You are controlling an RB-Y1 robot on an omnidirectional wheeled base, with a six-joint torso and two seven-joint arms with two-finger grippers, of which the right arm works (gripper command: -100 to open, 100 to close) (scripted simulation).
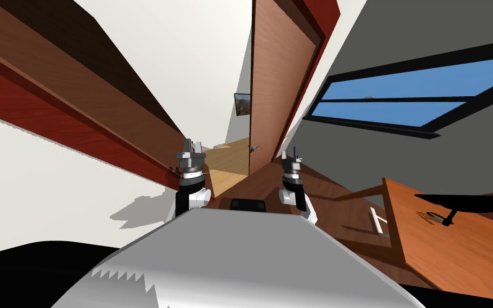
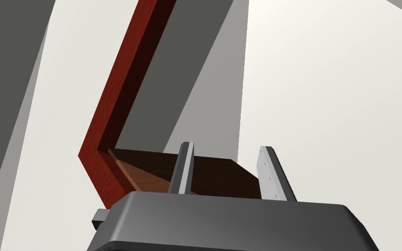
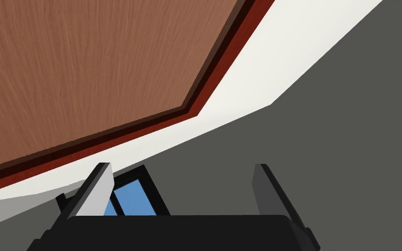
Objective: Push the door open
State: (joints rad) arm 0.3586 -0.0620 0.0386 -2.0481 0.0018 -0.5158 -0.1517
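The brown door [image 1: 280,80] stands partly open ahead, nearer my right arm. Its top is cut off. Its small handle [image 1: 254,147] is hard to see. The left end effector [image 1: 193,144] and right end effector [image 1: 291,156] have their fingers apart, holding nothing.

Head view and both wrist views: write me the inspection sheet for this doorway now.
Surface: wooden floor runs through the doorway.
Job's things: brown door partly open, handle on its edge; red frame around it.
Clutter: table on the right, black item on it.
Grippers: left claw open, near the frame; right claw open, facing the door; both hold nothing.
Cables: nothing seen.
Surroundings: window on the right; picture beyond the door.
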